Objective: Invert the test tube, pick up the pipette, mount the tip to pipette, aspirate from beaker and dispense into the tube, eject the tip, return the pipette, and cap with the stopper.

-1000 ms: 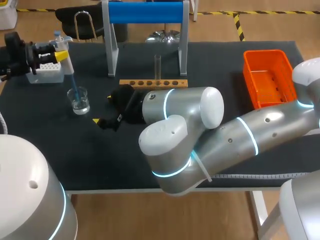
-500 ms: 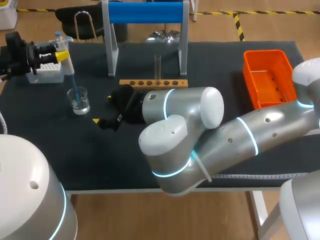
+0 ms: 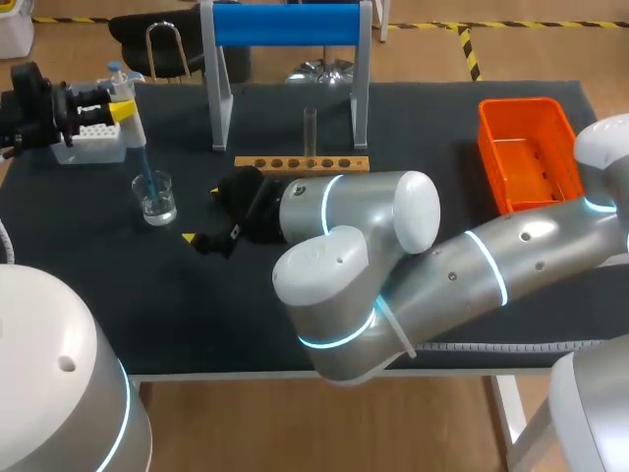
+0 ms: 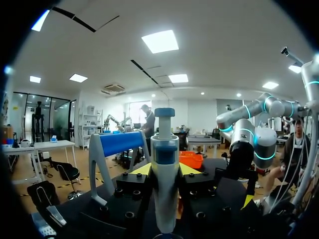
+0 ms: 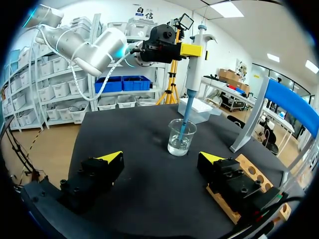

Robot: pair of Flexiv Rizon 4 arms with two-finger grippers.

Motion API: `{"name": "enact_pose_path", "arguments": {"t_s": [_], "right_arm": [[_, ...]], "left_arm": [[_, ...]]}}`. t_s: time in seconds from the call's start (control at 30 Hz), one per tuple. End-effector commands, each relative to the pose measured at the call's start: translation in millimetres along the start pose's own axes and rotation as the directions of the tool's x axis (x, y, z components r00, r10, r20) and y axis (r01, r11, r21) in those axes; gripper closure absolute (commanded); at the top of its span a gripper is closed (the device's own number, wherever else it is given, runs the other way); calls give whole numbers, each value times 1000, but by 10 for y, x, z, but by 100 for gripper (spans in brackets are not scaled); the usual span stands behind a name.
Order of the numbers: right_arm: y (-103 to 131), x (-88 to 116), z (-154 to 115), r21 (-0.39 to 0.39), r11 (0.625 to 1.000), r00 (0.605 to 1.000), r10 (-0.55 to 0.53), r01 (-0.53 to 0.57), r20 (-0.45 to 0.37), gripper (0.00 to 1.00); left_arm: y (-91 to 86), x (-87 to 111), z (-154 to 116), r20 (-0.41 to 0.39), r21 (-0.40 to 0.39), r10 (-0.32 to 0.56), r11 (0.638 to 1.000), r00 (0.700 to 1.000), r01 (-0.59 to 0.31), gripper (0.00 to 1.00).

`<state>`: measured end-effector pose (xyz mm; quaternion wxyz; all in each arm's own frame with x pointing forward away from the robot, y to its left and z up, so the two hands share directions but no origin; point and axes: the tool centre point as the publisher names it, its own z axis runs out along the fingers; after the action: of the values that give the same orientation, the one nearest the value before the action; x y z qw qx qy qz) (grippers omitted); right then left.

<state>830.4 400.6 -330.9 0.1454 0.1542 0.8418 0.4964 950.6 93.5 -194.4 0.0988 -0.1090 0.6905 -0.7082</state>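
Observation:
My left gripper [image 3: 110, 106] is at the table's far left, shut on the white pipette [image 3: 126, 108], which stands upright. Its blue tip dips into the glass beaker [image 3: 156, 198] below. From the left wrist, the pipette [image 4: 164, 164] stands between the yellow fingertips [image 4: 142, 169]. My right gripper [image 3: 201, 216] hovers open and empty just right of the beaker. Seen from the right wrist, the beaker [image 5: 181, 137] and pipette [image 5: 195, 55] lie ahead of the right gripper [image 5: 160, 158]. A clear test tube [image 3: 310, 132] stands upright in the wooden rack [image 3: 302, 163].
A white tip box [image 3: 90, 139] sits behind the beaker at the far left. A stand with a blue bar [image 3: 285, 25] rises behind the rack. An orange basket [image 3: 525, 152] is at the far right. My right arm's big elbow [image 3: 344, 265] covers the table's middle front.

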Motion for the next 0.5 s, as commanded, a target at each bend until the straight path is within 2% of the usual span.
{"name": "enact_pose_path", "arguments": {"t_s": [0.03,0.2,0.5], "right_arm": [[27,-14,-28,5,1000,1000,-6,6,0,0],[177,-26,-93,-14,999,999,-42,42,-12,0],[542,-19,-225,-70,992,983,-111,102,-145,0]], "left_arm": [[0,-12,-11,-5,1,0,1000,1000,0,100],[0,-12,-11,-5,1,0,1000,1000,0,100],[0,-12,-11,-5,1,0,1000,1000,0,100]]}}
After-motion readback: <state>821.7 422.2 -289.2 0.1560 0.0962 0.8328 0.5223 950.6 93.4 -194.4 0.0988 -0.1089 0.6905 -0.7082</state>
